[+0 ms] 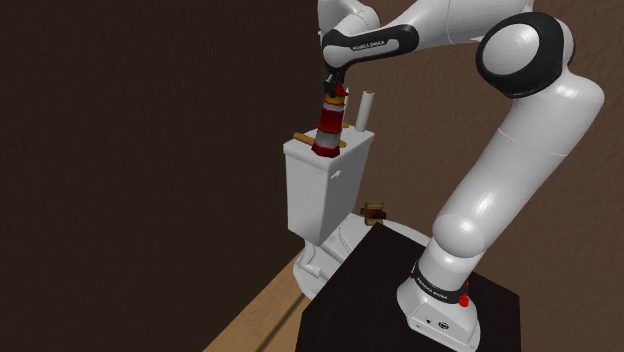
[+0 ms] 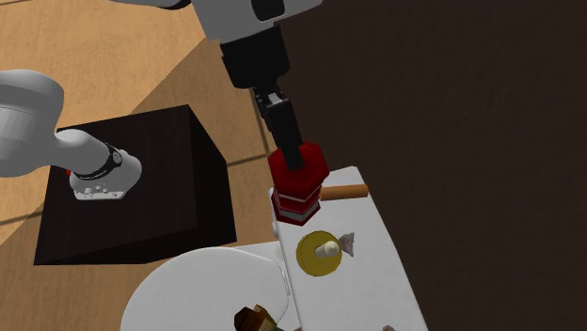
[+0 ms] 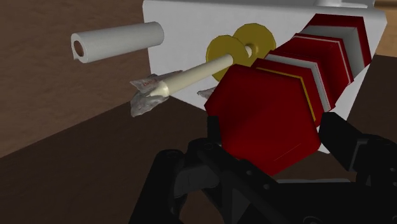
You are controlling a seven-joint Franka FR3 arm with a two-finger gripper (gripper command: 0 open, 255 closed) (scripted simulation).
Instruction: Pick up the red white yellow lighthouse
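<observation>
The fingers point(image 3: 356, 145) are clasping the lighthouse point(image 3: 267, 118) by its red cap; gripped that high, it is risking tilting and slipping free.

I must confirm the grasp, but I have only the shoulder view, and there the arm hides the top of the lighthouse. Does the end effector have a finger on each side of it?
Observer: Yes. In the wrist view the end effector has one black finger pressed on each side of the red six-sided cap of the lighthouse.
Operator: Is anything near its base that I could knock?
Observer: From above, in the second exterior view, a yellow disc with a white stick at its middle lies flat on the white tank lid, close beside the base.
</observation>
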